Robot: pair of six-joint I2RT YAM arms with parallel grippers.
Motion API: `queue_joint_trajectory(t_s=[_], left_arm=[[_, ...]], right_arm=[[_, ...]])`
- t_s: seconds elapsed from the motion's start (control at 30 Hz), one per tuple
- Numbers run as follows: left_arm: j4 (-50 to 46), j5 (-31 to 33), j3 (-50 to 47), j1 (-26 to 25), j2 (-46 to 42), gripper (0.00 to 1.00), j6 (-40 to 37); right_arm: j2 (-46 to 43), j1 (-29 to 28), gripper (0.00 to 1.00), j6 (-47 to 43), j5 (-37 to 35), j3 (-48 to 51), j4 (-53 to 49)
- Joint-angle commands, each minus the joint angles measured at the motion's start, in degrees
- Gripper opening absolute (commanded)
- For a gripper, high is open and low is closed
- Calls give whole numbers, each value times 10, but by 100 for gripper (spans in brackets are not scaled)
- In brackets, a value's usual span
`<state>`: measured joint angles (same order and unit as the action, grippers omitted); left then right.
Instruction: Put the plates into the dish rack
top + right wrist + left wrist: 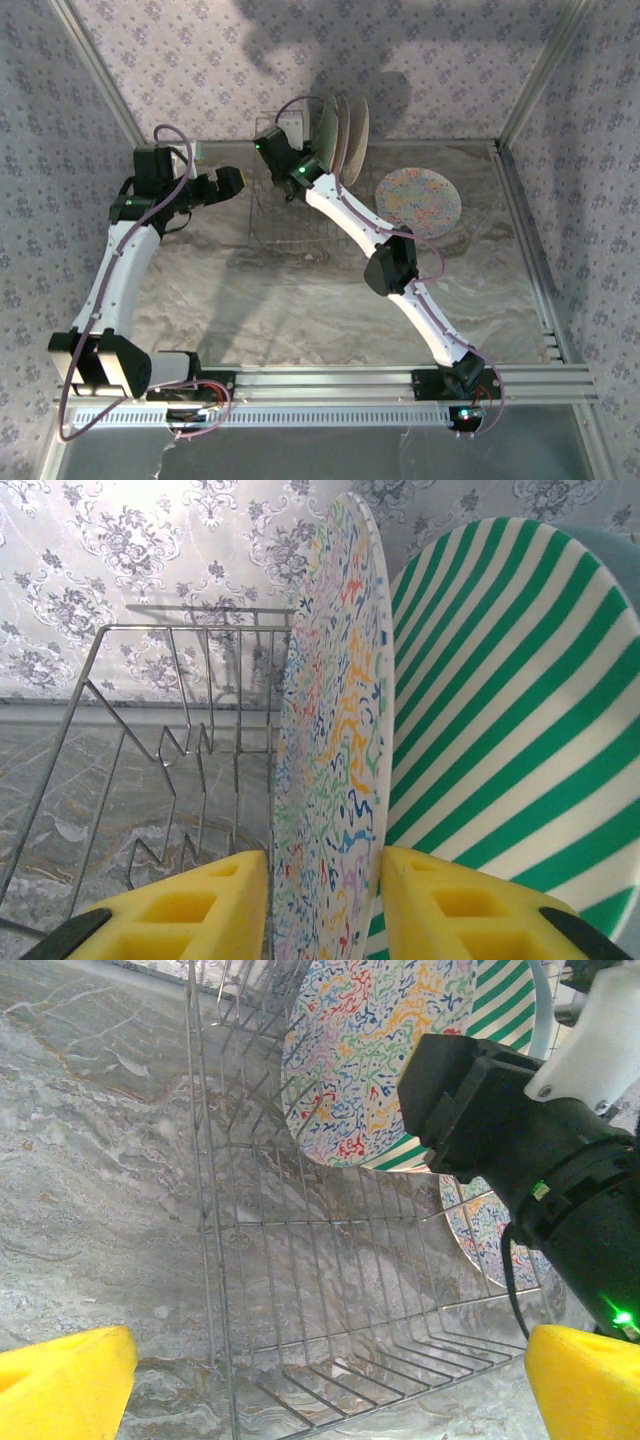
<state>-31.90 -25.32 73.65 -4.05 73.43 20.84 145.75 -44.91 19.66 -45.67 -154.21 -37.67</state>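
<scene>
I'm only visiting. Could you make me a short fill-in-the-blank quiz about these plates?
The right gripper has released a mosaic plate upright in the wire ____.
The neighbouring plate has green and white ____.
A second mosaic plate lies ____ on the table.
The left gripper is ____, holding nothing.
Missing words: rack, stripes, flat, open.

Overhead; 2 wrist close-ups on rack (330, 1290)

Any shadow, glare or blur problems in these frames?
Top external: big arm shadows fall on the patterned back wall. Left wrist: yellow fingertips are soft, the thin silver wire dish rack sharp. Right wrist: that wall is washed out at top, the multicoloured mosaic plate crisp.
</scene>
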Motion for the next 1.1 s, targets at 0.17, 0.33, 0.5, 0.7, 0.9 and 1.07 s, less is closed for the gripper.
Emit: queue_joint_trajectory(t_s=[0.17, 0.33, 0.5, 0.7, 0.9, 1.07], left_arm=[[8, 0, -10, 3, -15, 99, 16], [-15, 23, -10, -10, -34, 99, 19], [-37, 56, -25, -36, -67, 99, 26], [-52, 87, -57, -67, -104, 99, 59], [-39, 125, -101, -116, -150, 99, 111], [-28, 194, -121, -188, -159, 99, 132]], right_arm=[[-142, -4, 52, 1, -37, 71, -26], [-256, 3, 72, 6, -28, 189, -3], [-375, 24, 100, 37, -8, 298, -24], [-569, 120, 100, 123, 173, 525, -14], [-730, 312, 100, 204, 445, 766, 30], [-767, 447, 99, 227, 660, 921, 89]])
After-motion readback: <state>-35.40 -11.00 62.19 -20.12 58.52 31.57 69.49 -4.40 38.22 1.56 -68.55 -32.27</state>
